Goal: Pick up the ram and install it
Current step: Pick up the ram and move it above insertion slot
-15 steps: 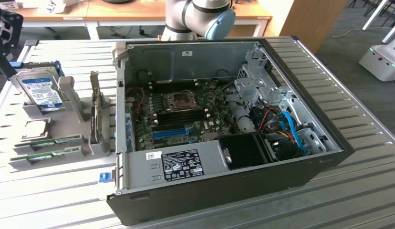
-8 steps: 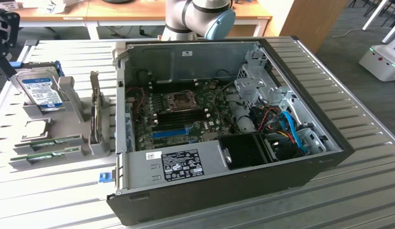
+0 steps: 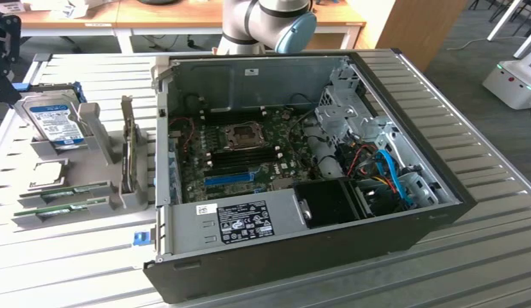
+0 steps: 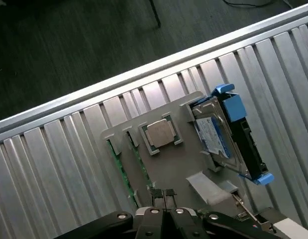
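Note:
Two green ram sticks (image 3: 65,191) (image 3: 60,209) lie on edge in slots of a grey holder (image 3: 120,192) on the table, at the exterior view's left. In the wrist view they show as thin green strips (image 4: 117,162) (image 4: 138,172) at the holder's edge. My gripper (image 4: 162,196) hangs above the holder, fingers shut with nothing between them, closest to the nearer stick and apart from it. Its black body (image 3: 2,77) shows at the exterior view's left edge, above the hard drive. The open computer case (image 3: 437,212) lies in the middle, motherboard (image 3: 248,160) facing up.
The holder also carries a silver hard drive (image 4: 213,135) in a blue-clipped caddy, a square processor (image 4: 160,133) and an upright card (image 3: 127,154). A long blue slot (image 3: 227,178) sits on the motherboard. The ribbed metal table's edge (image 4: 144,69) runs close behind the holder.

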Controlling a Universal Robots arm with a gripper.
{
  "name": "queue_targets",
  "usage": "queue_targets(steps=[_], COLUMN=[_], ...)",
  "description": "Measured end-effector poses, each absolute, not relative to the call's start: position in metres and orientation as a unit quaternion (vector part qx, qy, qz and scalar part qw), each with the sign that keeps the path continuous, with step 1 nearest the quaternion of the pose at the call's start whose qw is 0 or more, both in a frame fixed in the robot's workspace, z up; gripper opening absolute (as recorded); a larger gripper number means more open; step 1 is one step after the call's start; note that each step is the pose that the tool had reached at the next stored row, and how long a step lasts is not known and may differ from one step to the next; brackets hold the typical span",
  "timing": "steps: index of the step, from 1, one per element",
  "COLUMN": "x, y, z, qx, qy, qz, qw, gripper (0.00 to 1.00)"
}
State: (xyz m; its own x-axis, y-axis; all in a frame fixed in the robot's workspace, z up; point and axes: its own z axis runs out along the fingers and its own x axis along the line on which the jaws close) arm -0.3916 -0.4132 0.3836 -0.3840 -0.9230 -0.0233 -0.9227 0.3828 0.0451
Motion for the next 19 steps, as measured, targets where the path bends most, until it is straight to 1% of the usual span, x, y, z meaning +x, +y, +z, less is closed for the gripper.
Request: queue_targets(steps=[19], x=[-0.3916], y=[-0.4132], z=[0.3832], qx=[0.689], qy=[-0.724], qz=[-0.024], qw=[0.007], gripper=[0.11])
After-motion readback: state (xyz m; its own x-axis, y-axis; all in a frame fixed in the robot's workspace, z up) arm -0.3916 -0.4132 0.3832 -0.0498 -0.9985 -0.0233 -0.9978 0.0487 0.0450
